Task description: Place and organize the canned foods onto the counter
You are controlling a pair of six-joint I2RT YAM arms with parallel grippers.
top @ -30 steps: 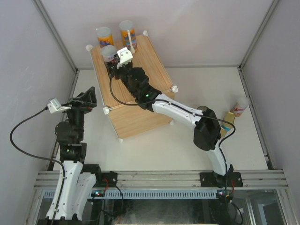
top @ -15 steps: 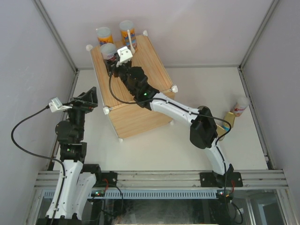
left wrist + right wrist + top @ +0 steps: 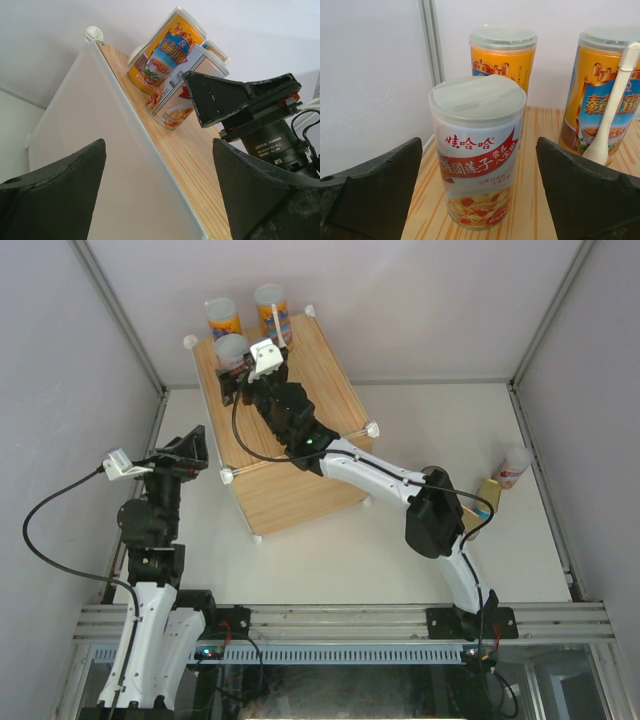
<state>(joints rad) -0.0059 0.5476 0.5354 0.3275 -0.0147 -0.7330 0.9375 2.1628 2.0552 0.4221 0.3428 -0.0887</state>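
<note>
The counter, a wood-topped box, stands at the back left of the table. Two orange cans stand along its far edge. A white-and-red can stands upright just in front of them. My right gripper is open around that can; in the right wrist view the can stands free between the fingers, with a gap on both sides. My left gripper hangs open and empty beside the counter's left side.
At the far right of the table, near the wall, stand another pale can and a small gold tin. White ball connectors stick up at the counter's corners. Enclosure walls close in left, back and right.
My right gripper has opened and let go of the white-and-red can, which now stands on the counter. The left arm has not moved.
</note>
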